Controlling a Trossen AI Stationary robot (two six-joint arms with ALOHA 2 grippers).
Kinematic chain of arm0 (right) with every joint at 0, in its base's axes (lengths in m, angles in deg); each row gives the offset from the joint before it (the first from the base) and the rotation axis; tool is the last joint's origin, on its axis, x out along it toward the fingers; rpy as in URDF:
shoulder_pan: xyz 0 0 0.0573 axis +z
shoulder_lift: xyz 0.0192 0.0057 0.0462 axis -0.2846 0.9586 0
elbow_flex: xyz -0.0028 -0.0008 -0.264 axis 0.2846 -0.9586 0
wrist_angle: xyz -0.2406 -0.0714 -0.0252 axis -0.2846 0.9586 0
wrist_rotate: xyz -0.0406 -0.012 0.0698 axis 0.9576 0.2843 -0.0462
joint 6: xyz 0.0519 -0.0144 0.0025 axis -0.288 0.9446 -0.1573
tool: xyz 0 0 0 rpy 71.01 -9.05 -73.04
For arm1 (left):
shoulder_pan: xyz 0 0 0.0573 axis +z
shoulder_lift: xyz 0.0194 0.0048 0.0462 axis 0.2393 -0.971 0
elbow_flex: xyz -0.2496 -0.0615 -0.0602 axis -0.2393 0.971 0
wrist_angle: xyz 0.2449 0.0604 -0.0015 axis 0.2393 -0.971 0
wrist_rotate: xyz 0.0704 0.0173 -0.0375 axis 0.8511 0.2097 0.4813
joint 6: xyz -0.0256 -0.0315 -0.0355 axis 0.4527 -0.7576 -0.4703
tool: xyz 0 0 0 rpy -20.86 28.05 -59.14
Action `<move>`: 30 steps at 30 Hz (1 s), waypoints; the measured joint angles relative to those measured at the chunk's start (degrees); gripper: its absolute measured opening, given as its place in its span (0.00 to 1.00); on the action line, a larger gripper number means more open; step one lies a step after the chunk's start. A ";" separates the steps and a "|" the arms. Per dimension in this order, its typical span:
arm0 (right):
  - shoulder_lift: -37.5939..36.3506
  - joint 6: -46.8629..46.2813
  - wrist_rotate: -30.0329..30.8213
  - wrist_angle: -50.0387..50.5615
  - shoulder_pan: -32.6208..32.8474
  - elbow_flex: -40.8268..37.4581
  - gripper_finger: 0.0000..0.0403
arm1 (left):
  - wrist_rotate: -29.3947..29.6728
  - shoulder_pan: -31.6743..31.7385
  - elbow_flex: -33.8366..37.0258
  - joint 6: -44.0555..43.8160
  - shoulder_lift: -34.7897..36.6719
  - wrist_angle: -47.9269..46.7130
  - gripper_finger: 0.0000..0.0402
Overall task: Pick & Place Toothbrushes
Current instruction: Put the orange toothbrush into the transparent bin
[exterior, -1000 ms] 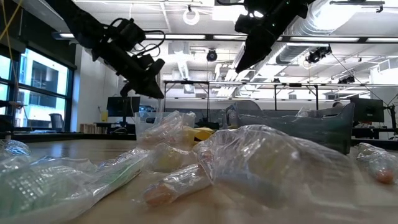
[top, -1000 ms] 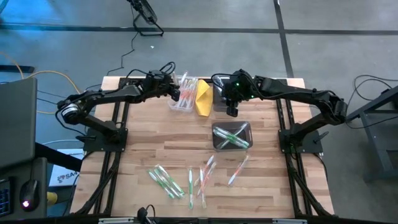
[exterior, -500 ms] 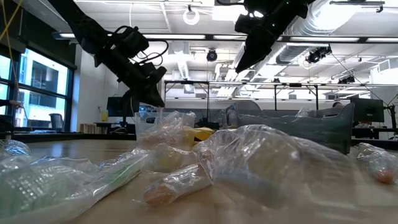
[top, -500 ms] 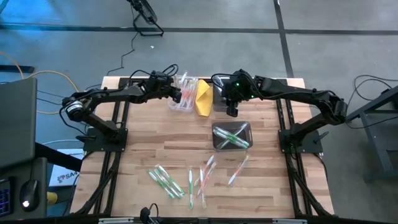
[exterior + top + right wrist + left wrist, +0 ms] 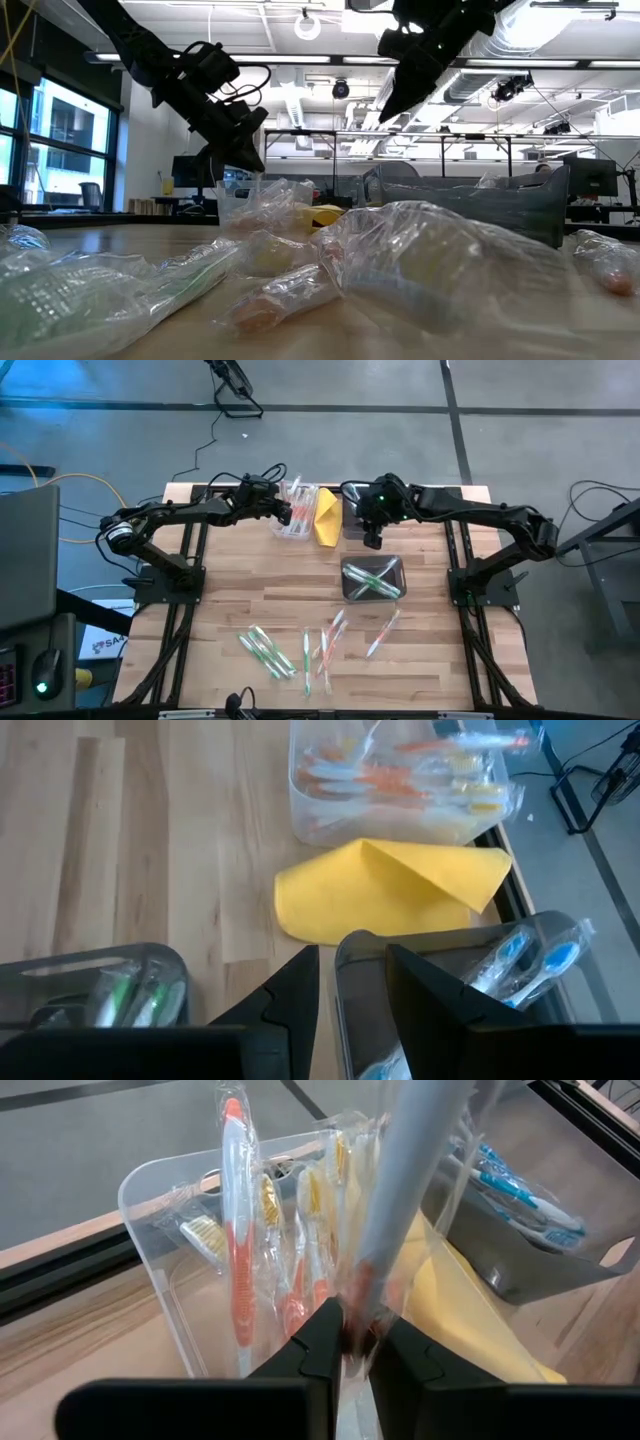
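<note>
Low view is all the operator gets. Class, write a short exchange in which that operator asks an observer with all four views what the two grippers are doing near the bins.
Operator: Is the left gripper carrying anything?
Observer: Yes. The left gripper pinches a wrapped toothbrush above the clear bin, which holds orange toothbrushes.
Operator: And the right one?
Observer: The right gripper is open and empty, hovering at the edge of the grey bin that holds blue toothbrushes.
</note>
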 joint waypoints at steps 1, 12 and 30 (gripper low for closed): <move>0.03 0.01 0.01 -0.60 -0.20 -0.82 0.27 | 0.00 0.00 0.00 0.00 0.02 0.04 0.08; 0.05 -0.36 0.01 -1.93 -1.06 -3.97 0.27 | 0.02 0.00 0.00 2.00 0.02 1.27 0.20; 0.04 -3.24 0.65 -2.35 -0.91 -3.97 0.27 | -3.03 0.00 -0.02 8.04 0.71 9.57 0.39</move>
